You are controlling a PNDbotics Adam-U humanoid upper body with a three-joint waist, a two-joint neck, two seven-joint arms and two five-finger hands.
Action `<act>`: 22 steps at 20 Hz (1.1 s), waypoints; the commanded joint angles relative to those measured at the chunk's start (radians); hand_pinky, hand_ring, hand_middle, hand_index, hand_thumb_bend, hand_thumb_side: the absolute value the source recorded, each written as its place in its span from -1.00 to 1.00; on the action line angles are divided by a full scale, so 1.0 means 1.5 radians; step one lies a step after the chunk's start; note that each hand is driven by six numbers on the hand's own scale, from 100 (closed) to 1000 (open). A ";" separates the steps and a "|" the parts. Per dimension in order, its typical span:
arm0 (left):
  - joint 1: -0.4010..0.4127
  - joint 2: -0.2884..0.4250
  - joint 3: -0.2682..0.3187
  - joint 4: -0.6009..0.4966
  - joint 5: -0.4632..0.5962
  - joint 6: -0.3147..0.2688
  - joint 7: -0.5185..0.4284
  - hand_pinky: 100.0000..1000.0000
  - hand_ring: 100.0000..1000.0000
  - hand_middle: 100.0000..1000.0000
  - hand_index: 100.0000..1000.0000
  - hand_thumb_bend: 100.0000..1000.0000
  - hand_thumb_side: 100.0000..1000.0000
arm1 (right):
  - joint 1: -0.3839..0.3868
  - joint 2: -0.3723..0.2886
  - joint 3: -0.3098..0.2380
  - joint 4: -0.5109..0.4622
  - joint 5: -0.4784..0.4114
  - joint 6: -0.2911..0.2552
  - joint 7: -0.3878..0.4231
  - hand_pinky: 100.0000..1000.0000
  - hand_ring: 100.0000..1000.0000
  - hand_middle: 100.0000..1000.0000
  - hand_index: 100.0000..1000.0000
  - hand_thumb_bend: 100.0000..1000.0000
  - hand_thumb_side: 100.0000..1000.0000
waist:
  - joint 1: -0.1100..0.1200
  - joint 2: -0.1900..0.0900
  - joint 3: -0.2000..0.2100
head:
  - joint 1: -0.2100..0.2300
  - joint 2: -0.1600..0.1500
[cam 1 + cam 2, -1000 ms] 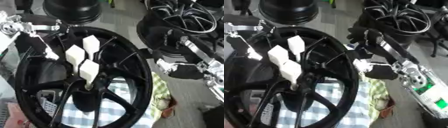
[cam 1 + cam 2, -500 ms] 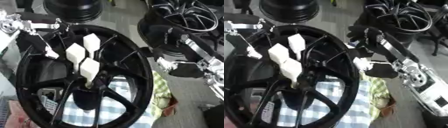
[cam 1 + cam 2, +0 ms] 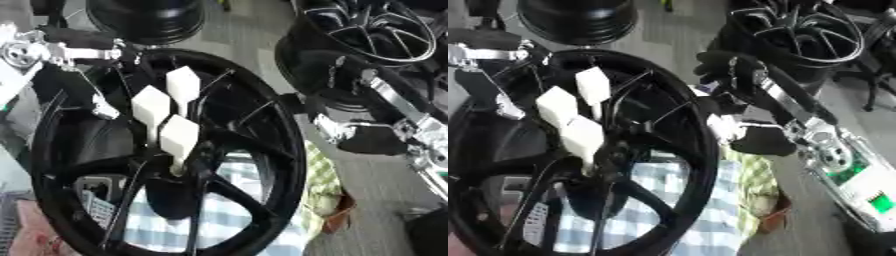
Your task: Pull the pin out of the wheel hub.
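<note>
Right eye view: right hand [image 3: 726, 70] beside wheel hub [image 3: 702, 150] rim, grip state unclear; left hand at top left, by the wheel rim.

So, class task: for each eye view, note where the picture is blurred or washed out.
Left eye view: the white blocks on the wheel hub are bright and soft-edged; the right arm's silver joints smear. Right eye view: the right hand is a dark smear against the second wheel.
</note>
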 commanded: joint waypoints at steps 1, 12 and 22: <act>-0.021 0.017 0.010 -0.018 0.010 -0.008 -0.011 0.55 0.53 0.50 0.67 0.02 -0.16 | -0.007 -0.011 -0.006 -0.002 -0.001 -0.004 -0.001 0.27 0.50 0.48 0.80 -1.00 -0.58 | 0.008 -0.008 0.000 | -0.003 0.003; -0.025 0.013 0.008 -0.018 0.012 -0.002 -0.014 0.55 0.53 0.50 0.68 0.06 -0.12 | -0.007 -0.008 -0.006 0.002 0.001 -0.008 -0.001 0.27 0.50 0.48 0.80 -1.00 -0.58 | 0.011 -0.008 -0.002 | -0.004 0.008; -0.021 0.003 -0.006 -0.010 0.012 -0.007 -0.033 0.54 0.51 0.46 0.66 0.04 -0.13 | -0.007 -0.007 -0.006 0.003 0.000 -0.010 0.000 0.27 0.50 0.48 0.80 -1.00 -0.58 | 0.009 -0.007 -0.004 | -0.004 0.011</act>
